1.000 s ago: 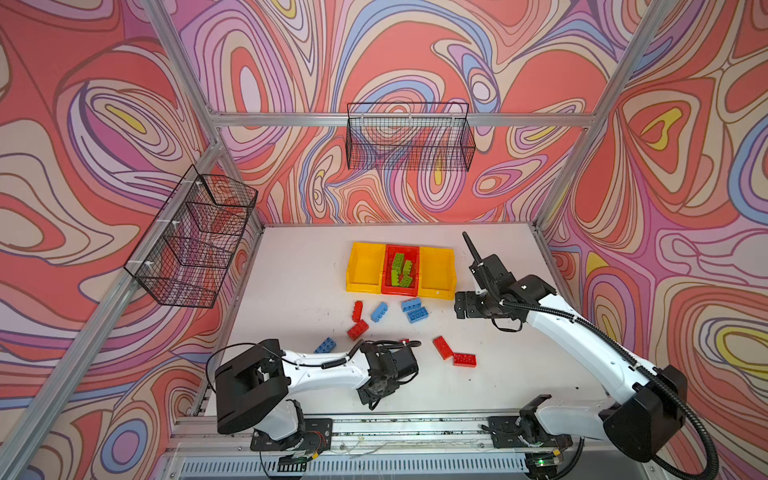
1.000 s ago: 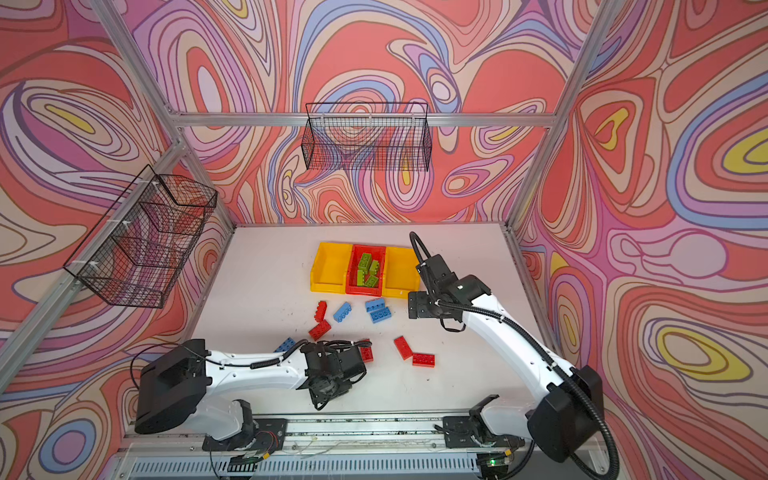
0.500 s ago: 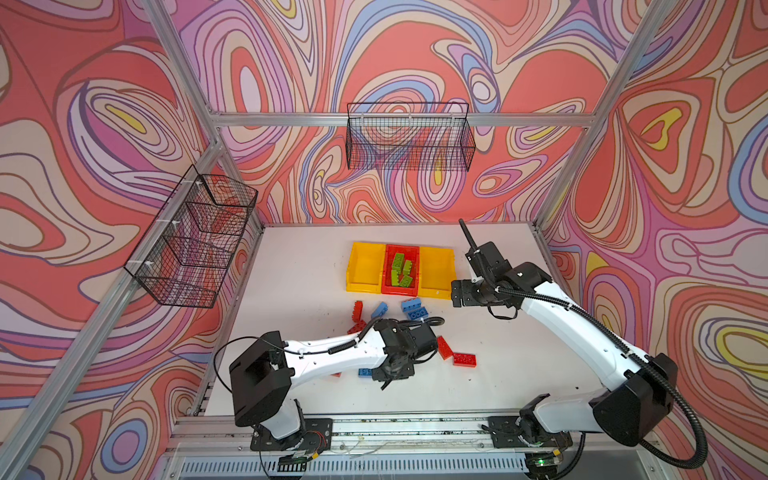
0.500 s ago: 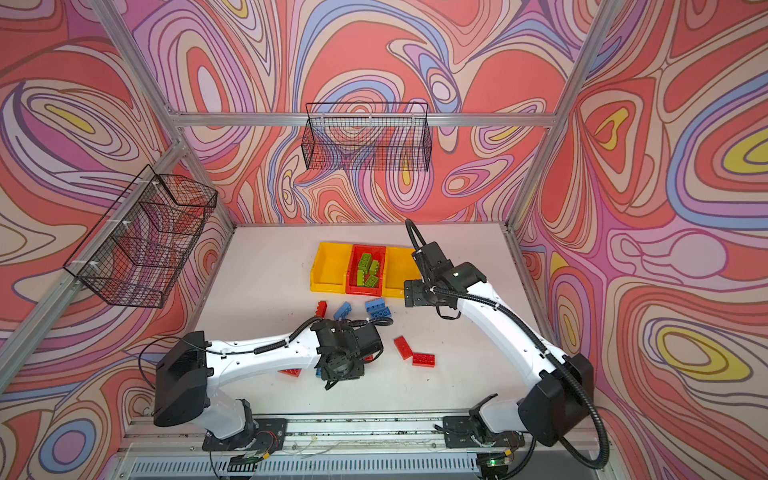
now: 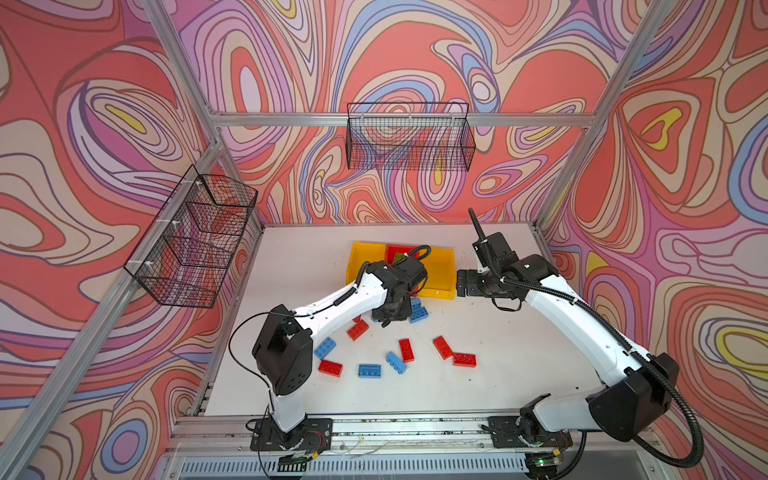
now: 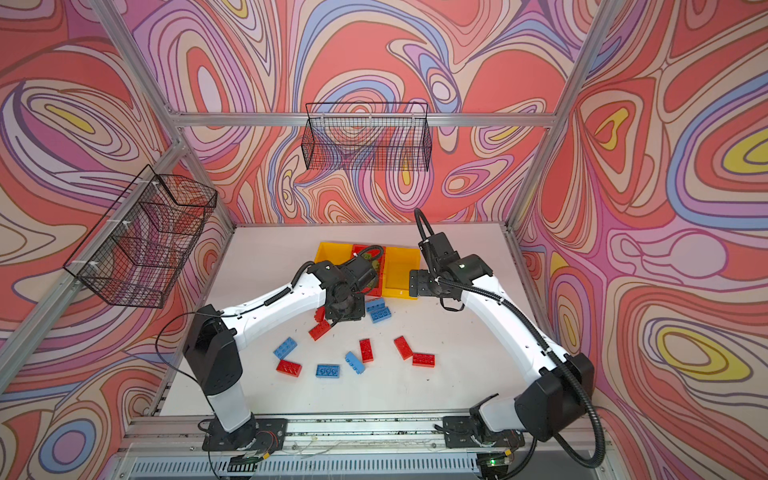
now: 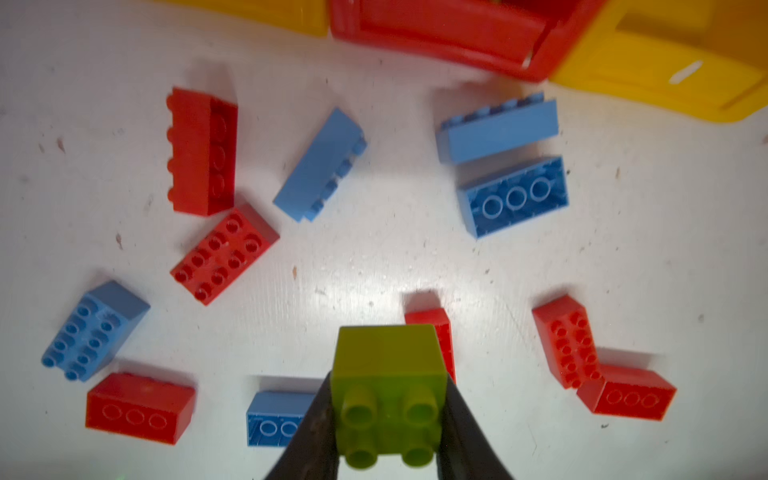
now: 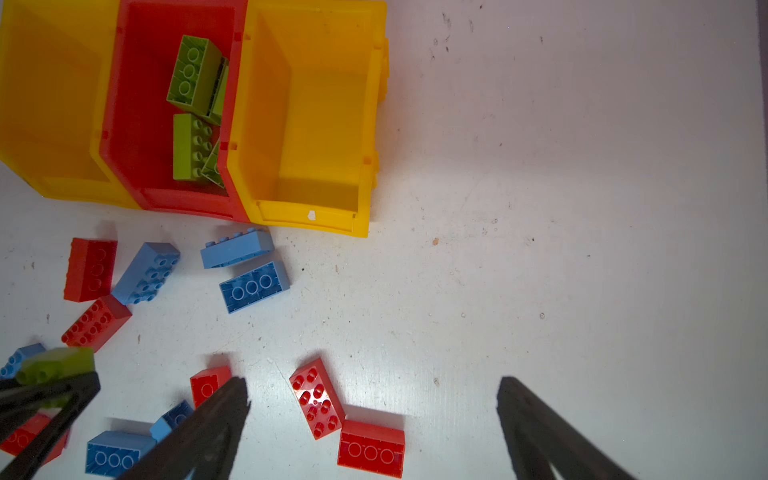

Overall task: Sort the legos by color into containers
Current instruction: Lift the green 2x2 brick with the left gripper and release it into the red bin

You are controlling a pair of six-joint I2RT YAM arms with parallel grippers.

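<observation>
- The left pincer (image 7: 390,384) is clamped on a short lime green brick (image 7: 388,361). Its black jaws press on two opposite sides, and the studs face the wrist camera.
- In both top views this pincer sits near the middle of the frame, just below the front edge of the containers (image 5: 441,274). It is just left of a pair of light blue bricks (image 5: 417,311). The arm's wrist hides the held brick in those views.
- The right wrist view shows the held brick lifted clear of the tabletop (image 5: 519,353), above the scattered pieces.
- The right pincer (image 8: 372,382) has its jaws wide apart with nothing between them, though two red bricks on the tabletop show in the gap.
- In both top views the right pincer lies right of centre, just beside the right-hand yellow bin (image 8: 266,124) and apart from every brick.
- The containers stand in a row in the upper middle of the tabletop, with the red bin (image 8: 141,195) between the two yellow ones.
- The red bin holds several green bricks (image 8: 193,75), lying at different angles against its right wall.
- The loose legos (image 5: 406,350) are spread over the tabletop below the containers, from centre towards lower left. Six red and six light blue show in the right wrist view.
- Two red bricks (image 5: 453,353) touch at a corner in an L shape, right of the others.
- Two black wire baskets (image 5: 409,137) hang on the patterned walls, one at top centre and one at the left.
</observation>
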